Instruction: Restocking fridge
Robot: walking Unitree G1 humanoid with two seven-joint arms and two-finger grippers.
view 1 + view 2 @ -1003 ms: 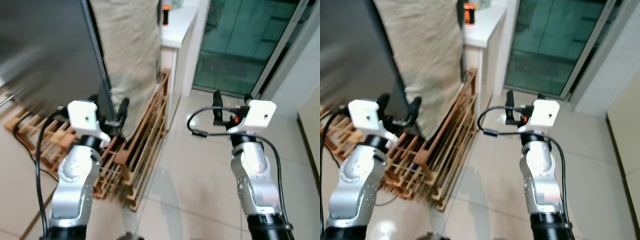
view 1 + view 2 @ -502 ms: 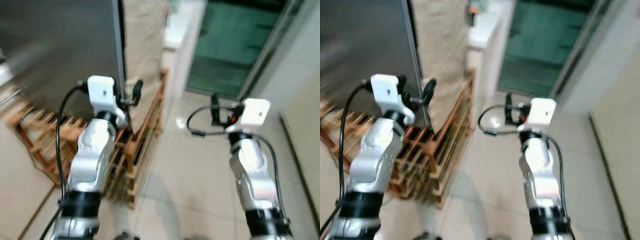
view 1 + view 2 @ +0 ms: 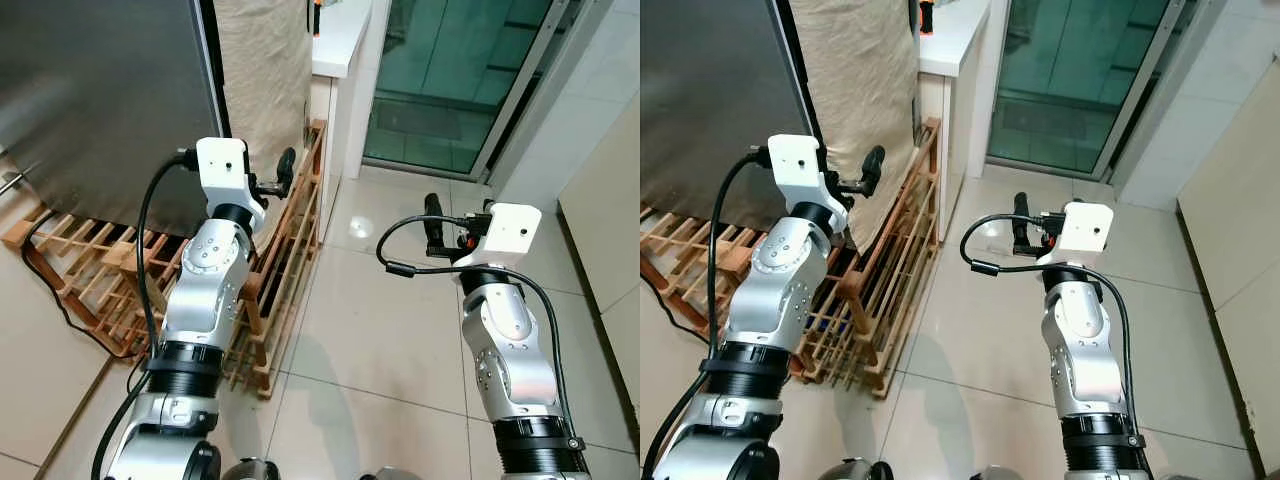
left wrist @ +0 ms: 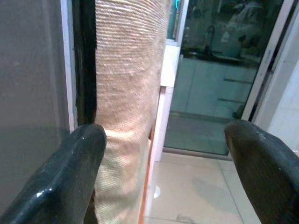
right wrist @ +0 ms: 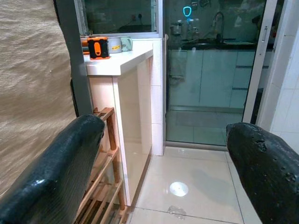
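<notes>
Fingers: both pairs spread, holding nothing; left gripper [image 3: 268, 183] raised at upper centre-left, right gripper [image 3: 452, 222] at centre right.
Change: left arm has risen toward the fridge [image 3: 100, 100] edge since a second ago; likely a reach for the door.
Fridge: upper left, door closed.
Edges: wooden rack [image 3: 285, 260] and cloth-covered thing [image 3: 262, 70] crowd the left gripper.
Open room: tiled floor [image 3: 390, 330] centre to lower right.

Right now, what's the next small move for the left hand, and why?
Probably ease the left hand toward the fridge door's right edge. It is open and empty beside that edge, in front of the burlap, so hooking the door looks like the likely first step.
</notes>
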